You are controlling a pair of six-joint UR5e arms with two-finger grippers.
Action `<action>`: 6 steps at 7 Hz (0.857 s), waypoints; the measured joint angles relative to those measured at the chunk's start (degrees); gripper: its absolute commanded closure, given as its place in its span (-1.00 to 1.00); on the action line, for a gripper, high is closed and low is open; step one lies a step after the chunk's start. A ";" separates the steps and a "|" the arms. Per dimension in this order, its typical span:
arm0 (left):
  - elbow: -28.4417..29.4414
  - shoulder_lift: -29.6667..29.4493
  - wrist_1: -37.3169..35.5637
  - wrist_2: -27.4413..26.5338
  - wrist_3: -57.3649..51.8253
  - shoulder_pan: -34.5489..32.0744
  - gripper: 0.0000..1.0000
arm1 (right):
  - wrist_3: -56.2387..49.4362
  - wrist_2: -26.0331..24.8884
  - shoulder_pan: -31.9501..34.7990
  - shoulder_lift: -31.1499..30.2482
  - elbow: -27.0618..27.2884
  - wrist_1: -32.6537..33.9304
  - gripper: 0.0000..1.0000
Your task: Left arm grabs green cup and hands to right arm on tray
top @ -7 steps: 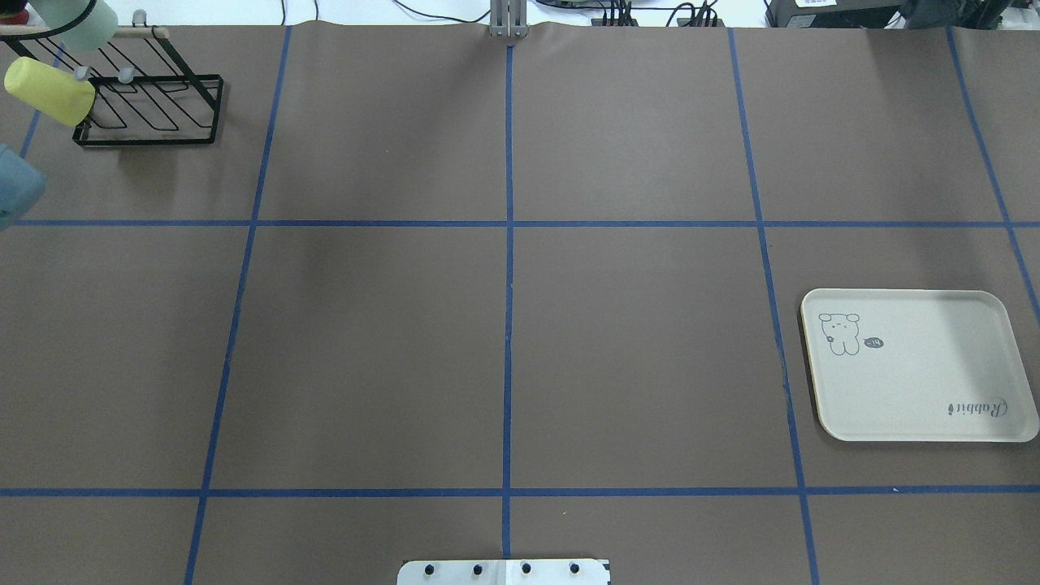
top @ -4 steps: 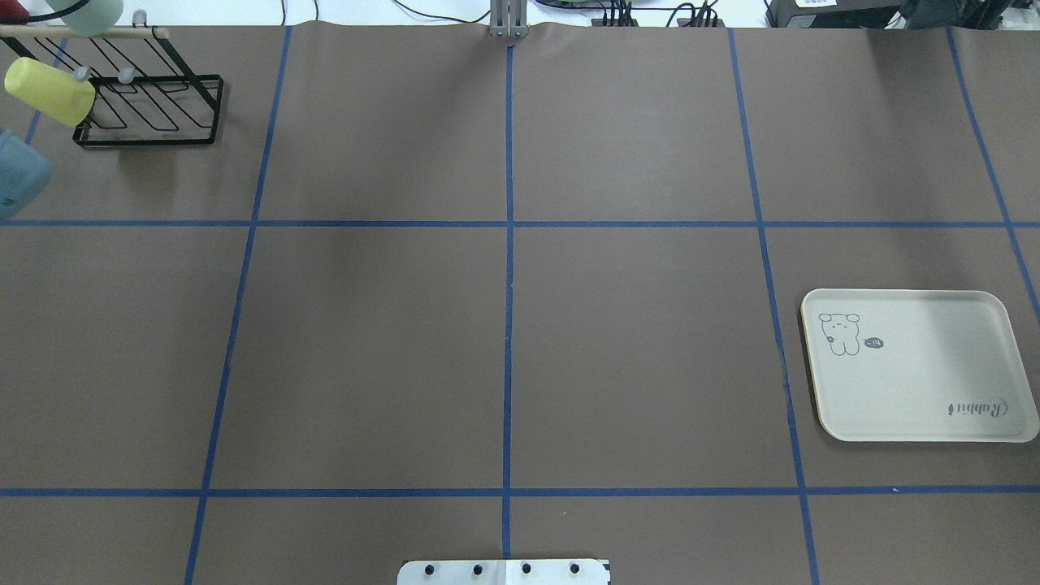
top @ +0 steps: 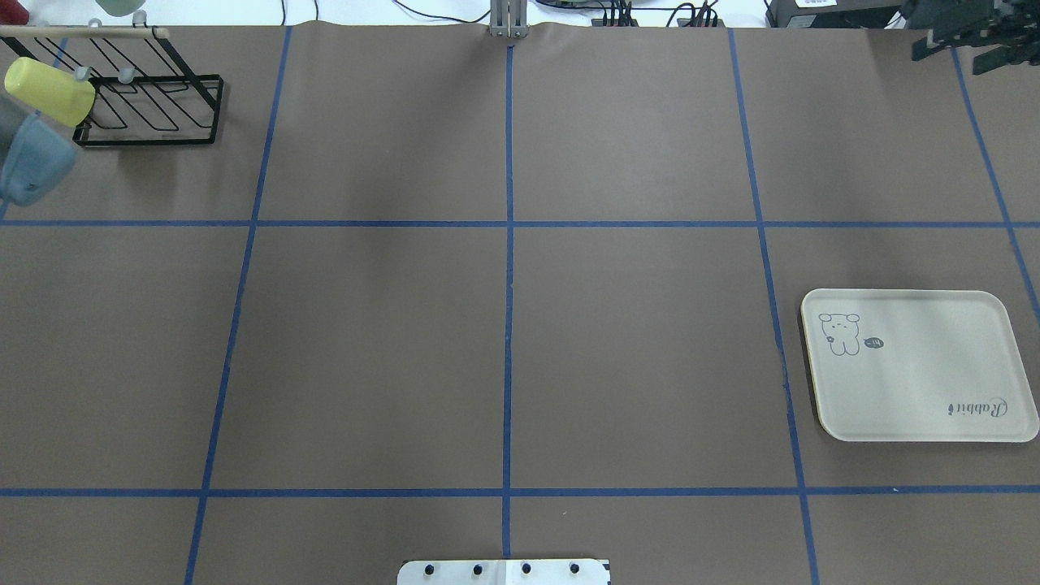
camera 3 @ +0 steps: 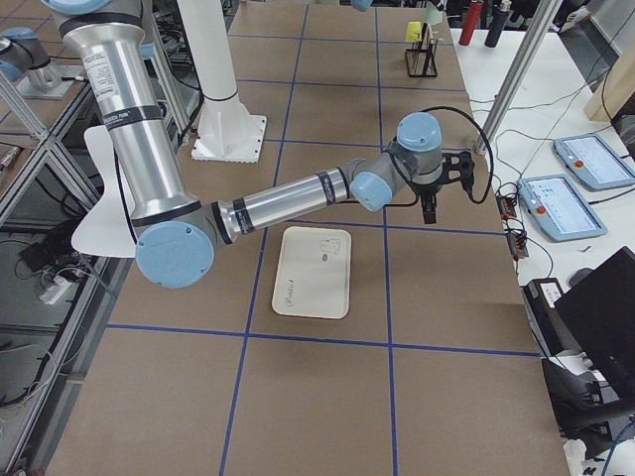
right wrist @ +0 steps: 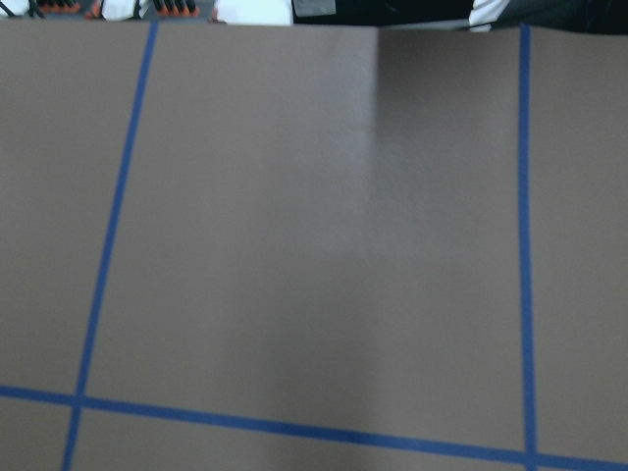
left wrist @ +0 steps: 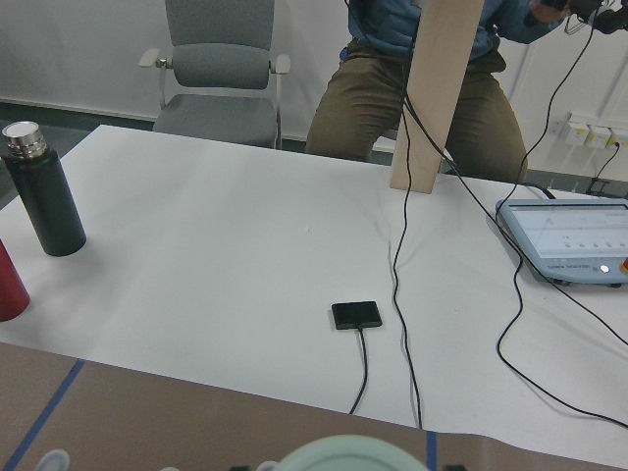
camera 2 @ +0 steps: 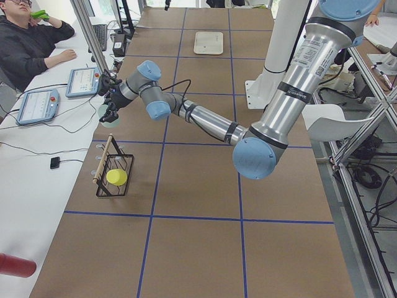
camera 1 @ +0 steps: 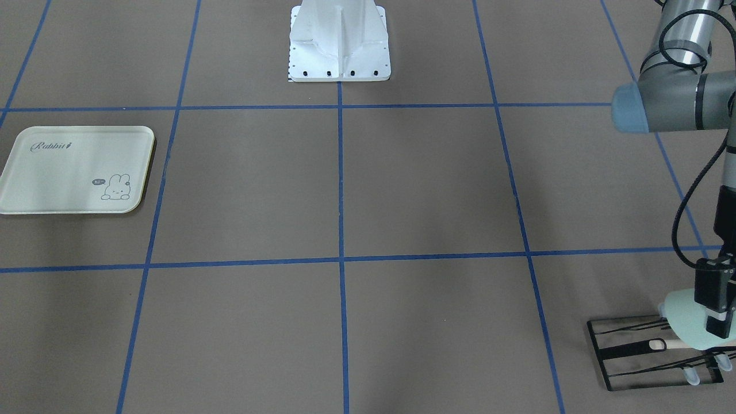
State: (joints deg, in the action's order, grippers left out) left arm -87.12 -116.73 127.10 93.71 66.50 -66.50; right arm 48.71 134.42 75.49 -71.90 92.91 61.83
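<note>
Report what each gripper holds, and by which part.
The left gripper holds the green cup, clamped across its side wall. The right gripper holds nothing.

Bright, even light falls from above; shadows on the counter (top: 634,122) are soft. The right wrist view is blurred, with a darker patch toward 1 o'clock.

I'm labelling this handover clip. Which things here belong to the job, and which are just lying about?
Job: pale mint-green plastic cup, held in the left gripper; right gripper; cream rectangular plastic tray.
Lying about: yellow-green plastic cup; black wire rack; black metal flask.
</note>
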 measured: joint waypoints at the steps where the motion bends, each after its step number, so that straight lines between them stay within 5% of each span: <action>1: -0.30 -0.53 0.27 0.18 5.29 1.16 0.20 | 7.76 -0.34 -2.74 1.62 0.01 -3.85 -0.99; 6: -8.09 -4.02 2.23 1.20 34.68 11.86 0.20 | 42.72 -3.10 -15.20 9.62 0.57 -23.09 -0.98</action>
State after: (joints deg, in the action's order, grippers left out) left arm -95.21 -120.75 129.34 94.91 101.18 -54.64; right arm 91.44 131.32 60.29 -62.28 93.47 38.74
